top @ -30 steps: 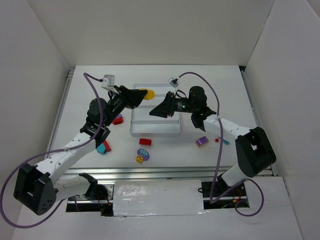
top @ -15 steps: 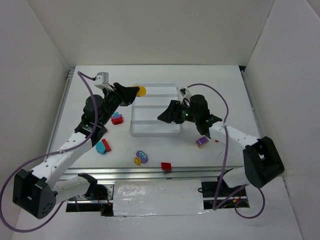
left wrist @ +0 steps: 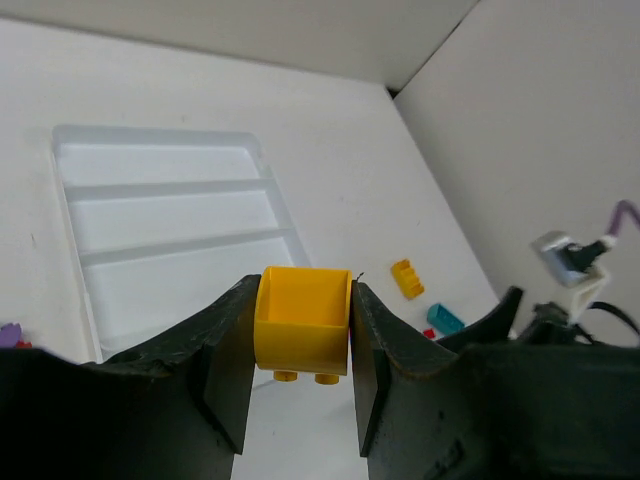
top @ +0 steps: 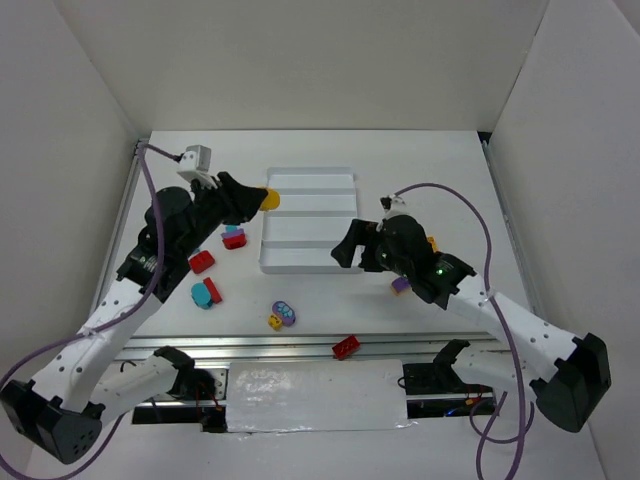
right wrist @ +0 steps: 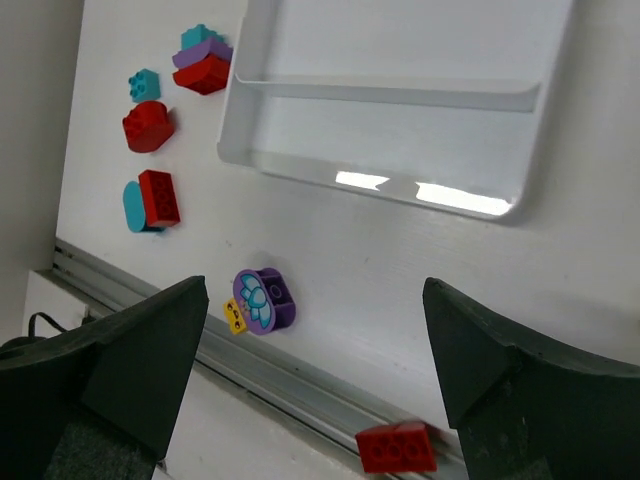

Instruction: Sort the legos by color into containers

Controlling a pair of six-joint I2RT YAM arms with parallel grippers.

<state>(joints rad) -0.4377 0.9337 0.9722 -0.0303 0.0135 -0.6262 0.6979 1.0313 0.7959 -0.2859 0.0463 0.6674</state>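
Top external view: the left gripper (top: 262, 198) is clamped on a yellow brick (top: 270, 199), held just left of the white tray's (top: 310, 268) far left corner. The right gripper (top: 345, 252), spread wide and holding nothing, hangs by the tray's near right corner. A red brick (top: 346, 347) lies at the table's (top: 450, 190) near edge.

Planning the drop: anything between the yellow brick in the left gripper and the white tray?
Nothing visible. The left gripper holds the yellow plastic brick at the left edge of the white plastic compartment tray, whose compartments look bare. The right gripper hangs open by the tray's near right corner, away from that side.
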